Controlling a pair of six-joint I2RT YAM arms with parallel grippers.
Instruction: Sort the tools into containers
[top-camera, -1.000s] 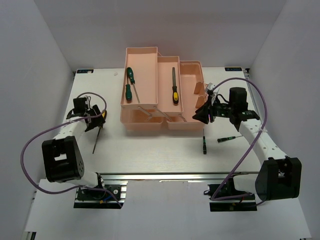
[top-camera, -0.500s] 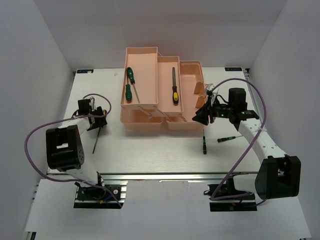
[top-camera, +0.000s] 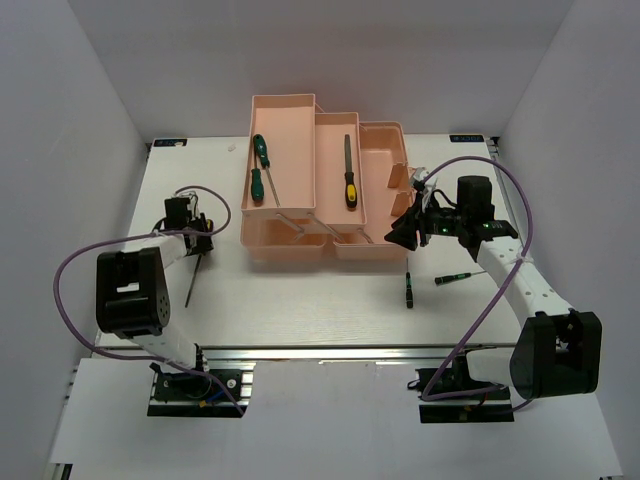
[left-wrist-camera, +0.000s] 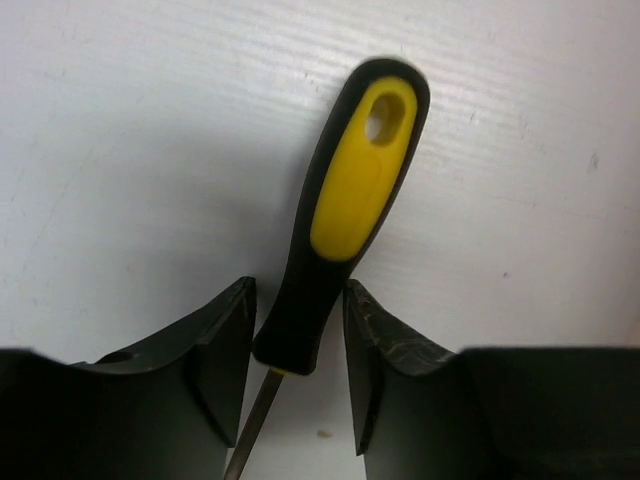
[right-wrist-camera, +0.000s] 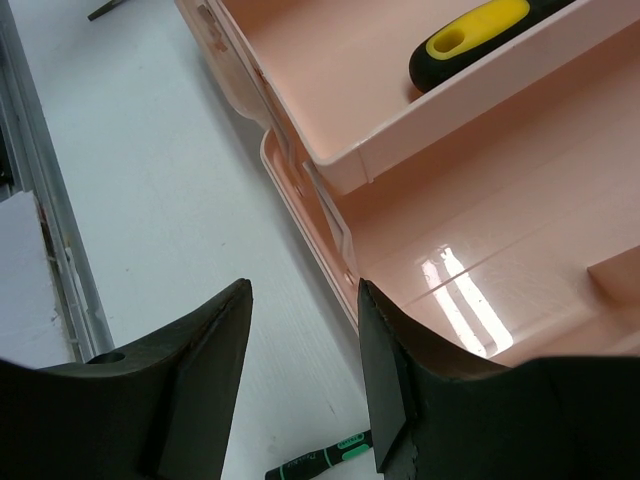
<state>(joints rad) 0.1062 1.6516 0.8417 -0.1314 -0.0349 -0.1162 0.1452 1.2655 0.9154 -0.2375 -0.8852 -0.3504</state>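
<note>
A yellow-and-black screwdriver (left-wrist-camera: 360, 190) lies on the table at the left, its steel shaft (top-camera: 191, 280) pointing toward the near edge. My left gripper (top-camera: 195, 238) (left-wrist-camera: 298, 290) is low over it. The jaws sit close on either side of the handle's shaft end, with thin gaps still showing. My right gripper (top-camera: 400, 232) (right-wrist-camera: 305, 285) hangs open and empty over the front right edge of the pink toolbox (top-camera: 300, 245) (right-wrist-camera: 480, 250). Two green-handled screwdrivers (top-camera: 259, 152) lie in its left tray. A yellow-handled one (top-camera: 349, 180) (right-wrist-camera: 470, 35) lies in the middle tray.
Two thin precision screwdrivers lie on the table in front of the toolbox's right end, one (top-camera: 408, 289) (right-wrist-camera: 320, 460) pointing at the toolbox and one (top-camera: 459, 277) further right. An aluminium rail (top-camera: 330, 350) runs along the near edge. White walls close in the sides.
My left gripper has come down and right onto the yellow-and-black handle and its jaws have narrowed around it. My right gripper stayed in place.
</note>
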